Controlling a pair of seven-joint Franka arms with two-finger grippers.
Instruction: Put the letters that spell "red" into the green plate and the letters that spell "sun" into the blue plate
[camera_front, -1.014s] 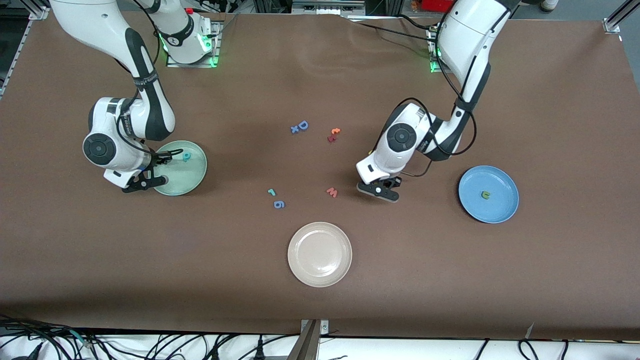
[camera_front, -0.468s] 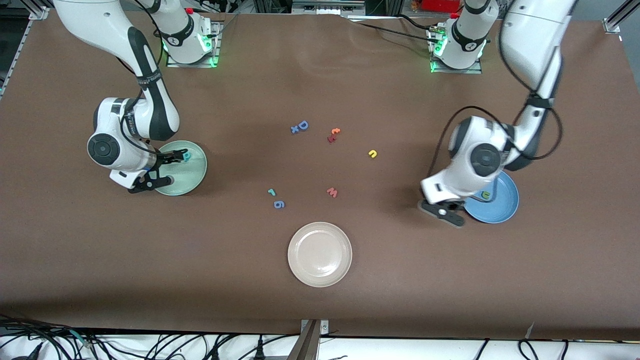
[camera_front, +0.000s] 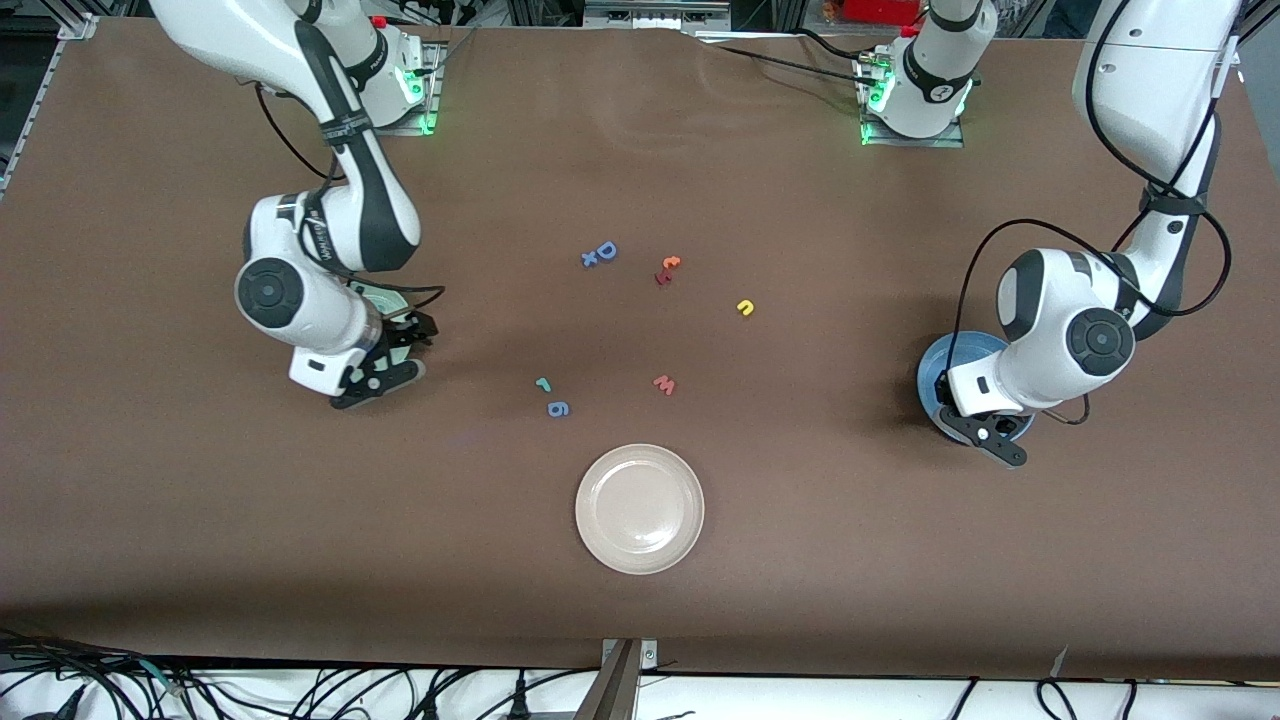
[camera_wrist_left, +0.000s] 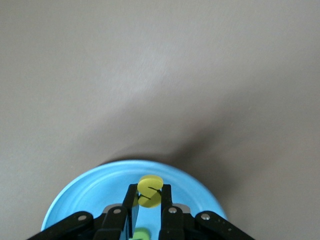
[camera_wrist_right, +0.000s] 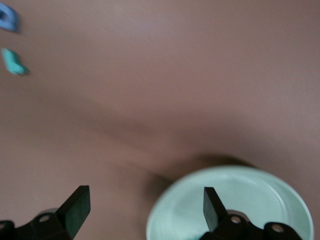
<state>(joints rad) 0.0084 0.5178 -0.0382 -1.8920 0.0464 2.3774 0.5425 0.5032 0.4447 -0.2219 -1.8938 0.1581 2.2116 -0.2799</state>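
My left gripper (camera_front: 990, 438) hangs over the blue plate (camera_front: 932, 372), shut on the yellow s (camera_wrist_left: 149, 191). In the left wrist view the green u (camera_wrist_left: 141, 234) lies in the blue plate (camera_wrist_left: 90, 190) under the jaws. My right gripper (camera_front: 395, 352) is open with nothing in it, over the rim of the green plate (camera_wrist_right: 260, 200) toward the table's middle; the arm hides most of that plate in the front view. The teal r (camera_front: 543, 383), the orange e (camera_front: 670, 263) and the yellow n (camera_front: 744, 308) lie on the table's middle.
A beige-white plate (camera_front: 640, 508) sits nearest the front camera. A blue g (camera_front: 559, 408) lies beside the teal r, with a red w (camera_front: 665, 384) close by. A blue D (camera_front: 606, 250) and a small x (camera_front: 589, 260) lie farther from the front camera.
My left gripper has carried the yellow s from the table's middle to over the blue plate. My right gripper has opened and moved off the green plate toward the table's middle.
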